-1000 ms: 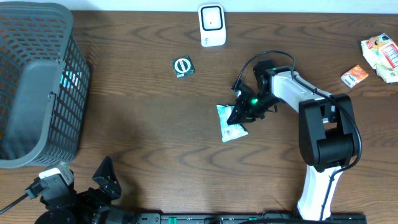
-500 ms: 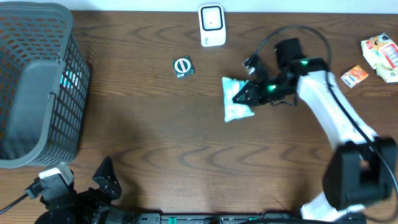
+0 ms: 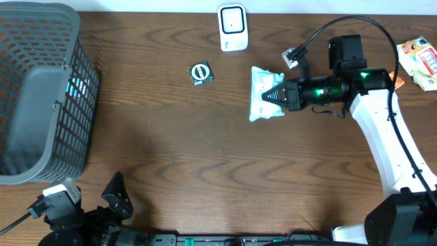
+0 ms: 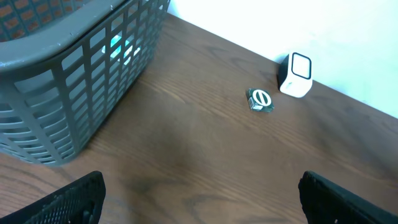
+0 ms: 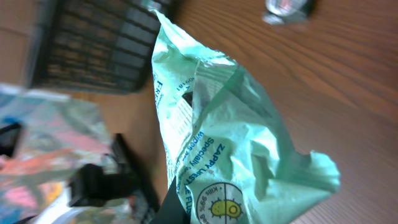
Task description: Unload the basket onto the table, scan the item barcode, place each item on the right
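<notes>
While pinched by the right claw (image 3: 278,96), crinkled green packet (image 3: 263,102) hangs creased.

Mint-green crinkled plastic packet (image 3: 263,96), soft pouch, pinched at one end by the right gripper (image 3: 276,97), whose jaws are clamped on it. In the overhead view it sits long axis roughly front-to-back, right of centre toward the tabletop's (image 3: 171,150) far edge. The right wrist view shows dark print on the packet (image 5: 236,137), a round yellow-green logo near the pinched end and small text lines; a barcode can't be made out, too blurry. The packet looks raised off the tabletop. White boxy scanner (image 3: 232,27) with a dark-outlined window stands upright at the far edge, centre, left of the packet and apart from it. The scanner (image 4: 295,74) also shows in the left wrist view.
</notes>
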You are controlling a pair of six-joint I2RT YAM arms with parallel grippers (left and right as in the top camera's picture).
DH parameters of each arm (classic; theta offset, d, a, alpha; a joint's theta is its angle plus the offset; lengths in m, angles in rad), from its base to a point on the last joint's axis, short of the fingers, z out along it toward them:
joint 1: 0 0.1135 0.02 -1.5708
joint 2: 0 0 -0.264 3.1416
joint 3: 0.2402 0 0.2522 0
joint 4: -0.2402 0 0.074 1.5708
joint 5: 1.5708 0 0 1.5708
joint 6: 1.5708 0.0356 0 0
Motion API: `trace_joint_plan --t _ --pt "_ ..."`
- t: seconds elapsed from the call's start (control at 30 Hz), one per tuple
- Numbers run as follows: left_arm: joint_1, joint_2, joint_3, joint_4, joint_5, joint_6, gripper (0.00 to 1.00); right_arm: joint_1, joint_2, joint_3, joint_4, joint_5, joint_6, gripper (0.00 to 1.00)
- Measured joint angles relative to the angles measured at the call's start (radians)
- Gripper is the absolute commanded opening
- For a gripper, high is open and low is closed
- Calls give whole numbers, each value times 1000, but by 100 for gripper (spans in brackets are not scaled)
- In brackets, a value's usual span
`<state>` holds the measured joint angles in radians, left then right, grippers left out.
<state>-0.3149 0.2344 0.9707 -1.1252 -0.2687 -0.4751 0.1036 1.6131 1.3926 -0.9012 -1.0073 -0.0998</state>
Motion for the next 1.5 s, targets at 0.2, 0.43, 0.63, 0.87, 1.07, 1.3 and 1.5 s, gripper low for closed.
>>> trace_joint_plan --t 0.2,0.43,0.63,0.87,1.07,1.3,1.5 --pt "0 0 0 0 0 0 98 -3 0 0 75 -160 2 1" --pt "0 0 0 0 0 0 98 -3 0 0 76 -193 10 1" --pt "0 0 0 0 0 0 98 -3 0 0 77 -166 31 1" --pt "0 0 0 0 0 0 98 8 0 0 91 -154 37 1" --pt "0 0 0 0 0 0 98 26 0 0 99 -114 45 1" --pt "0 0 0 0 0 0 98 63 0 0 112 -53 63 1" --pt "0 0 0 0 0 0 98 84 0 0 122 3 87 1"
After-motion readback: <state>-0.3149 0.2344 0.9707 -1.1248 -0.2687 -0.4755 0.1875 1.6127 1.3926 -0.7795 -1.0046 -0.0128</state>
